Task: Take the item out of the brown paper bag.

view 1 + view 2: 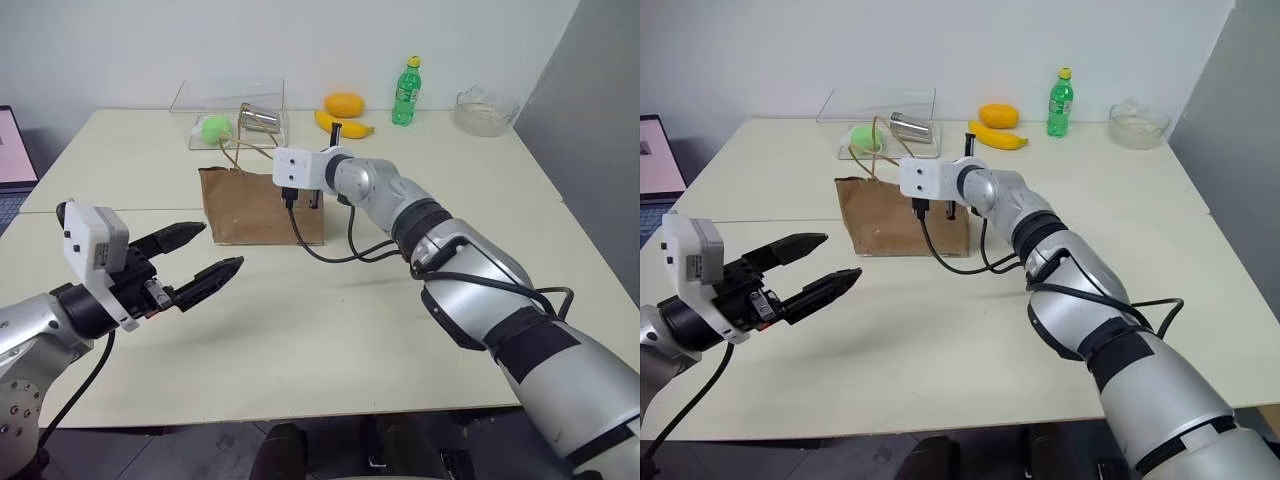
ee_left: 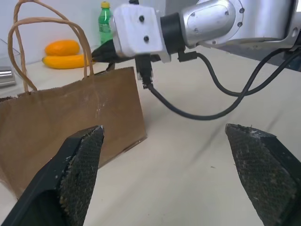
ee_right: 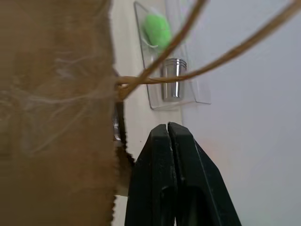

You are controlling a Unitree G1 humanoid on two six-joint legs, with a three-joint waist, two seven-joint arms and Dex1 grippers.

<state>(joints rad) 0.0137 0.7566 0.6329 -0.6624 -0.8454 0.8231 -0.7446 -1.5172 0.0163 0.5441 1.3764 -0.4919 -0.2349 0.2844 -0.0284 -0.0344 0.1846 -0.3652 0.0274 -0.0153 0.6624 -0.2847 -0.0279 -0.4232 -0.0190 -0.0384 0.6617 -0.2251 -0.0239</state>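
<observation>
Lab or office room, plain white wall (image 1: pixel 150 50), pale tables (image 1: pixel 330 330) pushed together, laptop (image 1: pixel 15 150) at edge

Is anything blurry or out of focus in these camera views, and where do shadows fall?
Right wrist view: the bag up close is soft and blurred. Left wrist view: the near fingers are soft at the edges. Left eye view: the bag casts a faint shadow on the table.
</observation>
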